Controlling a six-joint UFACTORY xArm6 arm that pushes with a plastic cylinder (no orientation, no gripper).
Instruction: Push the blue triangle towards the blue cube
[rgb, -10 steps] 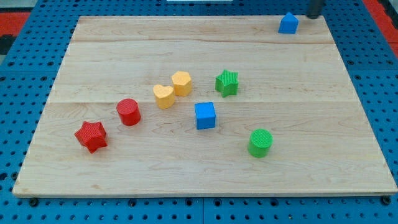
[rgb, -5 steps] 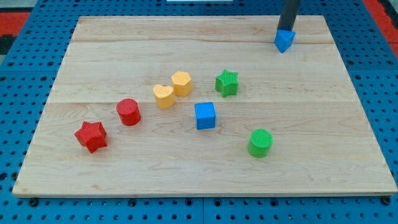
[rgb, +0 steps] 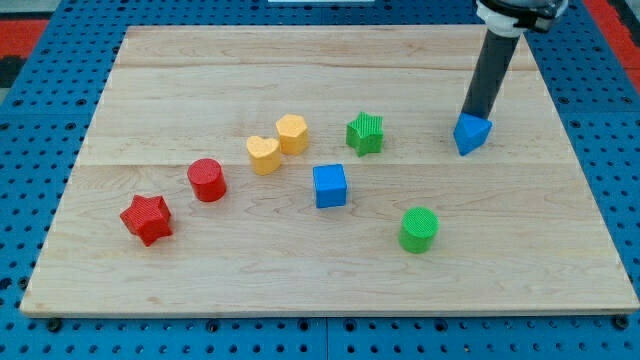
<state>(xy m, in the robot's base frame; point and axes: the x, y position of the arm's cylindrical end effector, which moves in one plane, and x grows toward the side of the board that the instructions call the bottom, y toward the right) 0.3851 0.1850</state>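
All positions are given relative to the blue cube, which sits near the middle of the desk.

The red star lies furthest to the view's left of the cube and slightly below it, with a wide strip of bare wood between it and the desk's left edge. The red cylinder is left of the cube at about its height. The yellow heart and the yellow hexagon-like block are up and left of the cube and appear to touch. The green star is just above and right of the cube. The green cylinder is below and right.

The blue triangle is to the cube's upper right, well apart, with bare wood between them. My tip rests against the triangle's upper edge. The end effector is a plain rod with no jaws.
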